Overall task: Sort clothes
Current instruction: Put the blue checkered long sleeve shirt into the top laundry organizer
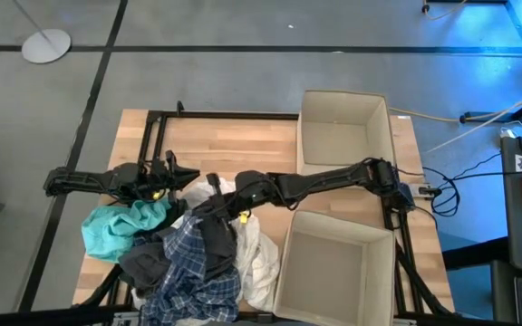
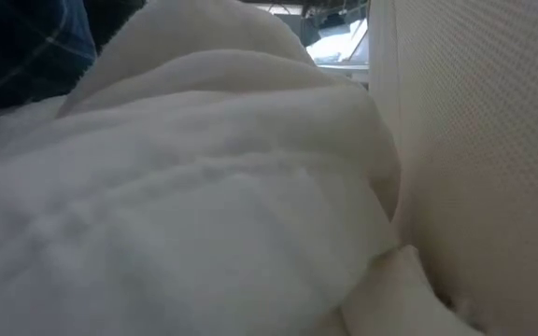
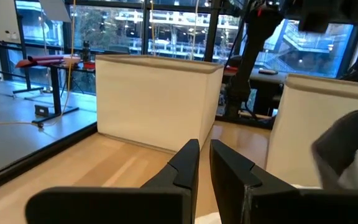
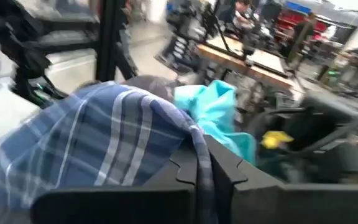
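Note:
The clothes lie heaped on the table's near left. The heap holds a teal garment (image 1: pixel 116 228), a blue-and-white plaid one (image 1: pixel 187 272), a dark grey one (image 1: pixel 148 263) and a white one (image 1: pixel 256 258). The white one fills the low view (image 2: pixel 176 205). My right gripper (image 1: pixel 222 217) reaches across from the right to the heap's top and is shut on the plaid garment (image 4: pixel 98 143). The teal garment (image 4: pixel 219 112) lies just beyond it. My left gripper (image 1: pixel 181 175) hangs shut and empty at the heap's far left side and faces the boxes (image 3: pixel 204 160). My right gripper pinches a fold of the plaid garment (image 4: pixel 199 146) between its two fingers. The cloth drapes over one finger (image 4: pixel 182 171) and runs into the gap. The rest of the garment lies on the heap. One layer or several, I cannot tell.
Two open tan boxes stand on the table's right half, one at the far side (image 1: pixel 344 127) and one at the near side (image 1: pixel 333 272). The near box's wall (image 2: pixel 474 140) stands against the white cloth. Bare wood (image 1: pixel 234 145) lies at the far middle.

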